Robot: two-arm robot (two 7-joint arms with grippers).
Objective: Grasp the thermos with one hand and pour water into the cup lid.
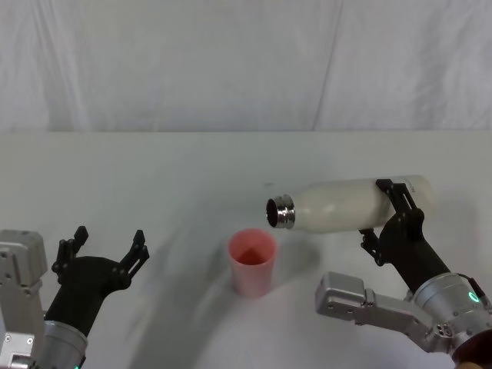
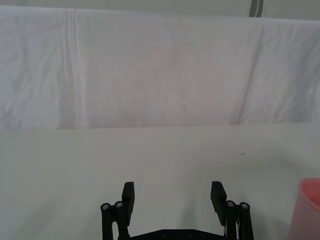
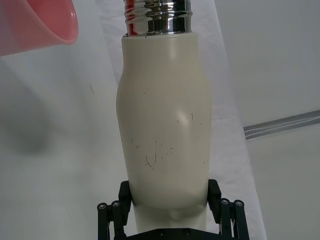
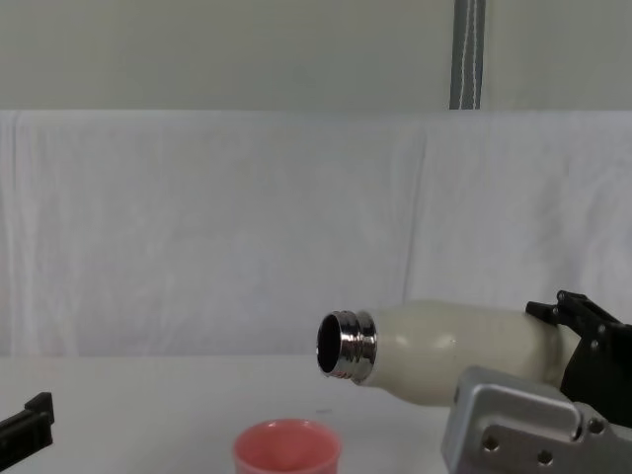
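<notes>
My right gripper (image 1: 392, 211) is shut on the lower body of the cream-white thermos (image 1: 350, 204), holding it almost level in the air. The thermos's steel neck (image 1: 280, 212) points left, just above and to the right of the pink cup lid (image 1: 251, 261). The cup lid stands upright on the table. In the chest view the thermos (image 4: 454, 351) hangs over the cup lid (image 4: 287, 449). The right wrist view shows the thermos (image 3: 162, 125) between the fingers (image 3: 125, 197), with the cup lid (image 3: 37, 22) to the left of its neck. My left gripper (image 1: 104, 250) rests open at the near left, holding nothing.
The white table (image 1: 154, 177) runs back to a white cloth backdrop (image 1: 231, 61). In the left wrist view the cup lid's edge (image 2: 306, 210) sits to one side of the open left gripper (image 2: 172, 197).
</notes>
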